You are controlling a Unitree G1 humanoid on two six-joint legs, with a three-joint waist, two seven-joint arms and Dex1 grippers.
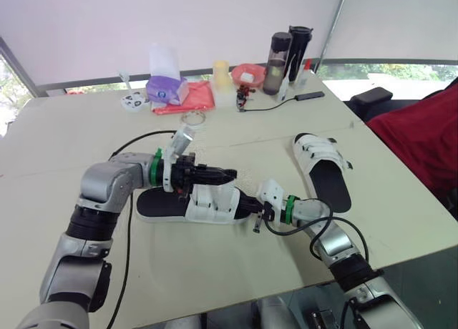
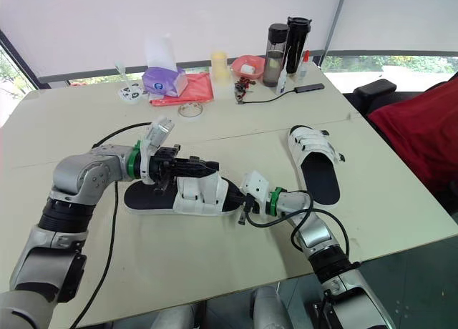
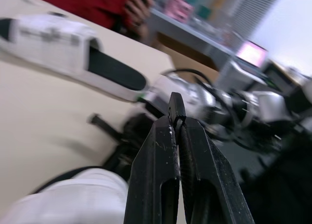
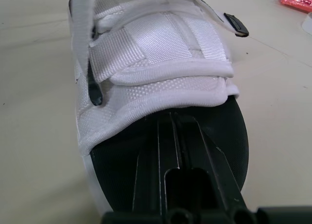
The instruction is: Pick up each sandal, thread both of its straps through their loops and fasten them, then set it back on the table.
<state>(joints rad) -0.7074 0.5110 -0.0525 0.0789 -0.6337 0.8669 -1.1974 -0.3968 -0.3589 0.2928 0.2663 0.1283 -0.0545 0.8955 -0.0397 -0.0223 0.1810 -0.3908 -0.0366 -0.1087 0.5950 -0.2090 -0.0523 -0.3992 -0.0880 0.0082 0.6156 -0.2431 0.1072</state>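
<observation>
The near sandal (image 1: 161,202), black sole with white straps (image 4: 161,44), lies on the table in front of me. My left gripper (image 1: 230,175) hovers just over its straps, pointing right, fingers (image 3: 165,151) pressed together with a strap's black end tab between the tips. One loose strap (image 4: 80,19) stands up beside the others. My right gripper (image 1: 245,202) is shut and rests its fingertips (image 4: 163,119) on the black footbed at the sandal's toe end, just short of the front strap. The second sandal (image 1: 325,168) lies to the right, farther back, with its straps across it.
At the table's back stand a purple tissue box (image 1: 166,89), a red cloth (image 1: 187,100), a yellow cup (image 1: 222,75), a red bowl (image 1: 249,73) and two dark bottles (image 1: 286,51). A black cable (image 1: 275,104) runs there. A red chair (image 1: 422,139) is on the right.
</observation>
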